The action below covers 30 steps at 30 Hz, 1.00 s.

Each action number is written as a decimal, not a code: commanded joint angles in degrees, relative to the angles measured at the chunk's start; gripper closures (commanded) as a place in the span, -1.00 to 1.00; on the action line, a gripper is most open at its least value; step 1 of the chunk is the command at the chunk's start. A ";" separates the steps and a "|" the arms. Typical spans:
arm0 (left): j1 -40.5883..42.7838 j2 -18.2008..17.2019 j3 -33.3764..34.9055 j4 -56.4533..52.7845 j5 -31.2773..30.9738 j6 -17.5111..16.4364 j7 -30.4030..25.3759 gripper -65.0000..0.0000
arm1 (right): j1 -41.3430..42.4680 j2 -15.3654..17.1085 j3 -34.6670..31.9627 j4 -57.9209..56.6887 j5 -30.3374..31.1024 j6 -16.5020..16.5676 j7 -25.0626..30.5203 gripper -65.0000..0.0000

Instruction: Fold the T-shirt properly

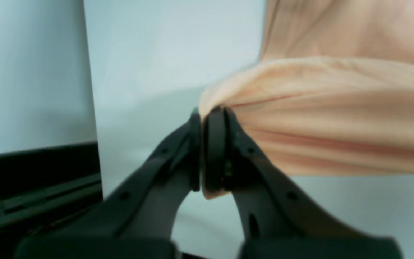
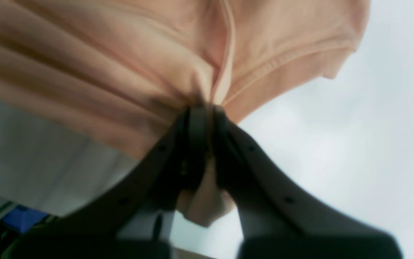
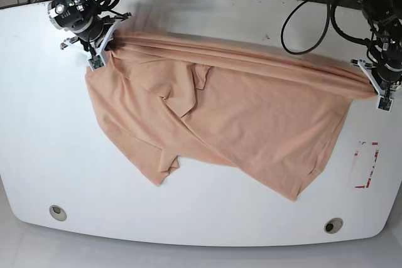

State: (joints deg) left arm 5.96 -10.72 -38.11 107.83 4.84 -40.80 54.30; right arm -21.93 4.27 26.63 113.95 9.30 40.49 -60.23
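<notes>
The peach T-shirt is stretched across the white table between my two grippers, its top edge pulled taut and the rest trailing crumpled toward the front. At the shirt's right end my left gripper is shut on a bunched corner. The left wrist view shows that gripper pinching the shirt. My right gripper holds the shirt's left end at the table's back left. In the right wrist view it is shut on gathered cloth beside a hemmed sleeve. No print shows.
A red marking lies on the table at the right. Two round holes sit near the front edge. Cables run over the back edge. A black case lies beyond the table's side.
</notes>
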 commanded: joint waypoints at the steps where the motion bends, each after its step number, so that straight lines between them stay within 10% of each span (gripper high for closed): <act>1: 0.59 -1.19 -1.06 0.96 0.74 0.80 -0.90 1.00 | 0.09 0.61 0.40 0.91 -0.90 -0.49 0.14 1.00; 17: 7.63 -1.19 -1.94 0.61 0.74 0.80 -0.90 1.00 | 0.00 0.61 0.22 0.91 -0.90 -0.49 0.14 1.00; 30: 7.45 -0.75 -1.94 -4.84 0.65 0.80 -0.81 -0.02 | 0.79 0.61 0.22 0.91 -0.90 -0.49 0.14 1.00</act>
State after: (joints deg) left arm 13.78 -10.52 -39.66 102.13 5.21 -40.56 54.22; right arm -21.30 4.32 26.57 113.93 8.56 40.51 -60.60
